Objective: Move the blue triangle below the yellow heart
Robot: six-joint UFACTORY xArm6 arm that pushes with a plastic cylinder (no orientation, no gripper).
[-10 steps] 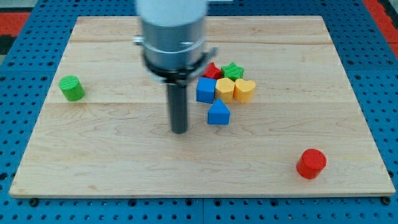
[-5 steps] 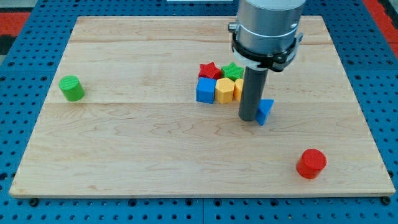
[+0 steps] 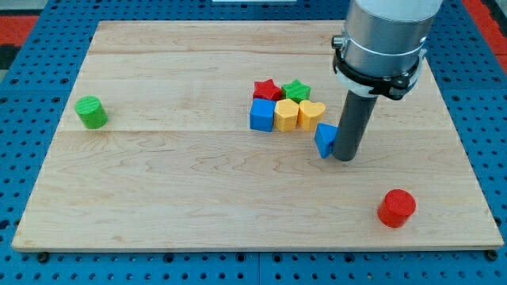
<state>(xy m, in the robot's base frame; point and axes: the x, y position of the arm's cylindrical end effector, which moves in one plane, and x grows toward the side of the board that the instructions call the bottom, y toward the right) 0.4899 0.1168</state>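
Observation:
The blue triangle [image 3: 325,139] lies on the wooden board, just below and a little right of the yellow heart [image 3: 311,115]. My tip [image 3: 344,158] stands on the board right against the triangle's right side, partly hiding it. The heart sits at the right end of a small cluster of blocks near the board's middle.
The cluster also holds a blue cube [image 3: 262,115], a yellow block [image 3: 286,115], a red star [image 3: 268,89] and a green star [image 3: 297,89]. A green cylinder [image 3: 92,112] stands at the view's left. A red cylinder [image 3: 396,208] stands at the lower right.
My tip swept from left of the triangle to its right side. The blue triangle moved right from under the yellow block, then back a little left, ending under the heart.

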